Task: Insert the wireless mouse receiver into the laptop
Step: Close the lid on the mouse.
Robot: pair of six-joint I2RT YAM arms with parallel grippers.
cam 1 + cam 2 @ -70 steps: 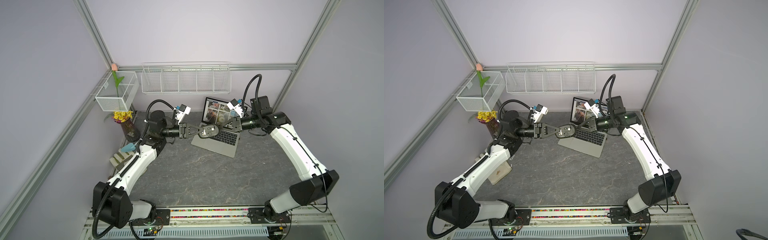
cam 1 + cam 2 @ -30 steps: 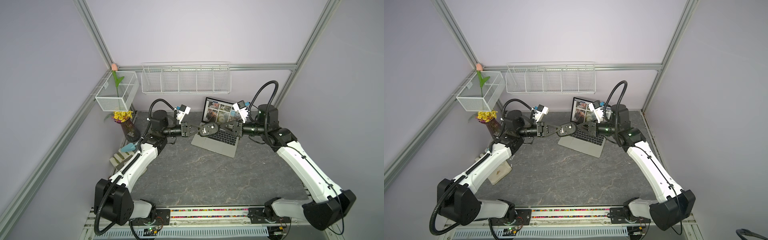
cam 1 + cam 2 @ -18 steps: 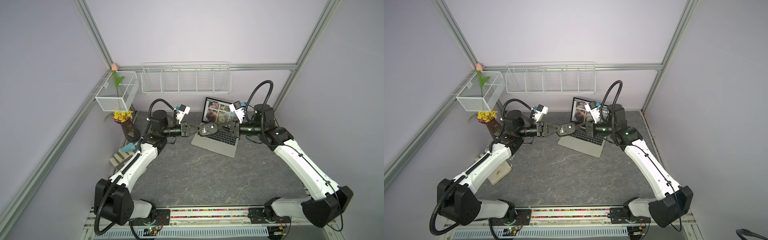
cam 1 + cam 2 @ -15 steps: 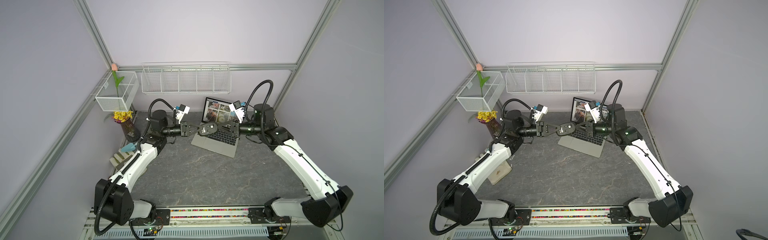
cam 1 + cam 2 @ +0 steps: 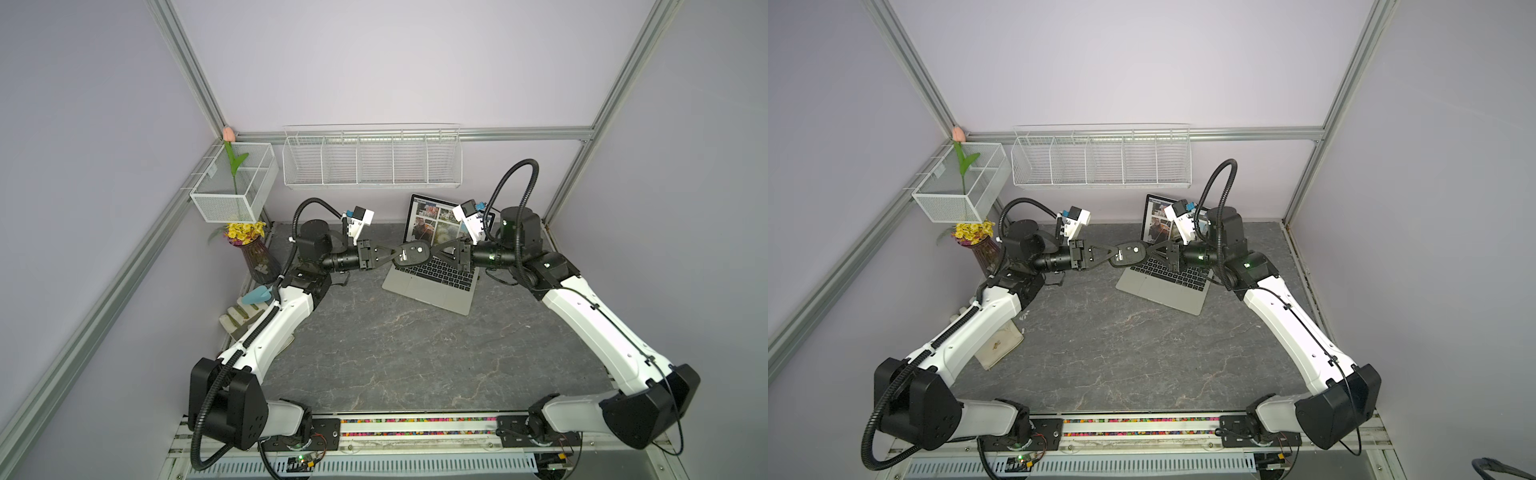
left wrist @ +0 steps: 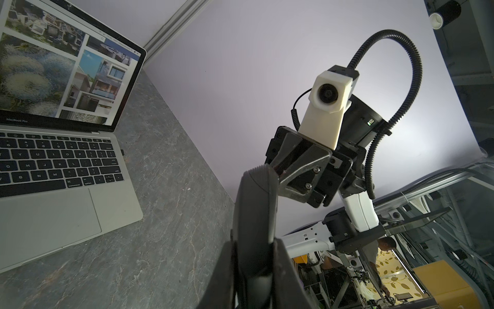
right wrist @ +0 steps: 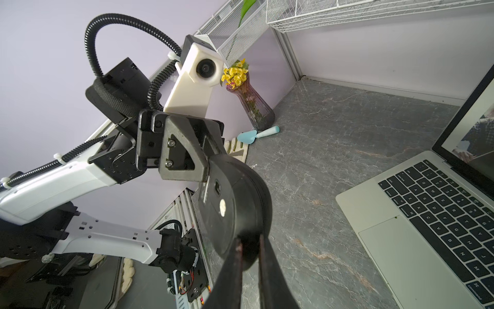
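Grey bench [image 5: 374, 353] is carrying the open laptop [image 5: 432, 286]; above its keys, left hand [image 5: 391, 260] and right hand [image 5: 435, 252] are each pinching the black mouse [image 5: 413, 253].

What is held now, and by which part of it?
The black mouse, above the laptop: the left hand clamps one end, the right hand pinches the opposite end's rim.

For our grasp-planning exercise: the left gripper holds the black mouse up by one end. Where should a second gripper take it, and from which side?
Take the mouse by its free end's thin rim, opposite the left gripper, coming in over the laptop along its length. It is tilted, underside facing up and to the front, so that edge fits narrow jaws; the right gripper pinches just there.
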